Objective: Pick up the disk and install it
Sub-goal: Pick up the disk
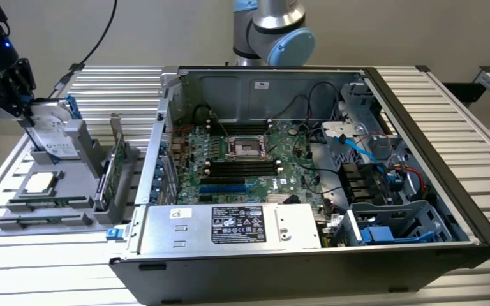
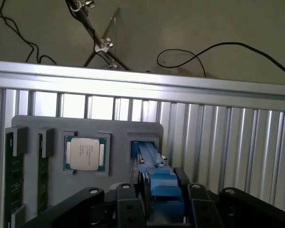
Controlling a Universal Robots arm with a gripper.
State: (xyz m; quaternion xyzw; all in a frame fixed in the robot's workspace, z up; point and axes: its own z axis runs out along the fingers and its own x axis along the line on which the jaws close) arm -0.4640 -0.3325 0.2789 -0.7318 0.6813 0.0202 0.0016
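The disk (image 1: pixel 54 135), silver-grey with a white label and a blue carrier, stands on edge in the back slot of a grey holder (image 1: pixel 85 220) on the exterior view's left. My gripper (image 1: pixel 25 121) hangs straight over it, down at its upper edge. In the wrist view the disk's blue carrier edge (image 2: pixel 149 156) runs away from the camera, and the gripper (image 2: pixel 162 192) straddles its near end closely. Whether the jaws press on the carrier does not show.
The holder also carries a square silver chip (image 2: pixel 84 153) and upright memory sticks (image 2: pixel 14 161). An open computer case (image 1: pixel 432 172) sits to the exterior view's right, with motherboard, cables and a drive cage (image 1: pixel 398 223) with blue rails. Slatted aluminium table (image 1: pixel 475 102) all around.
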